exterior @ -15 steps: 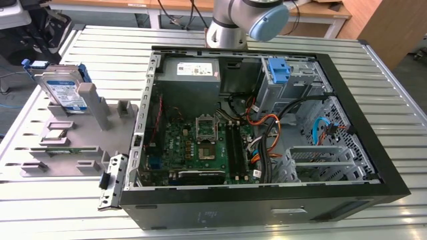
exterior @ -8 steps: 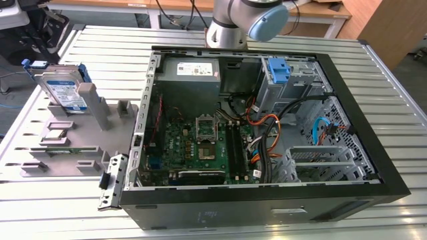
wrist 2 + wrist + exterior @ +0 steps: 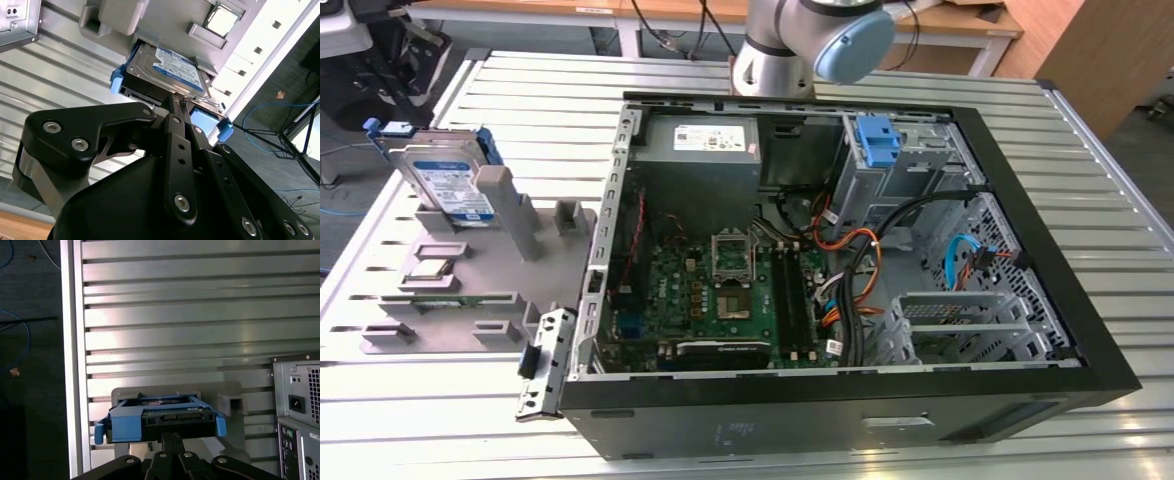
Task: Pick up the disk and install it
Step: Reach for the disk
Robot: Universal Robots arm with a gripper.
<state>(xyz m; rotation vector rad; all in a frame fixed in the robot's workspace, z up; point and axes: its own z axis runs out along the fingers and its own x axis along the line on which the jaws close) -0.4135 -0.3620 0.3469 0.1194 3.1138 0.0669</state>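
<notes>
I see the disk (image 3: 447, 185) upright in the grey rack (image 3: 520, 215); my gripper (image 3: 171, 436) is pressed together, empty, apart from it

Grey stand (image 3: 504, 205) hides part of the disk (image 3: 440, 183).

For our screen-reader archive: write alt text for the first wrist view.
A silver-metal hard drive in a blue plastic carrier stands in a grey holder on a ribbed metal table, with the black gripper close to its edge.
</notes>
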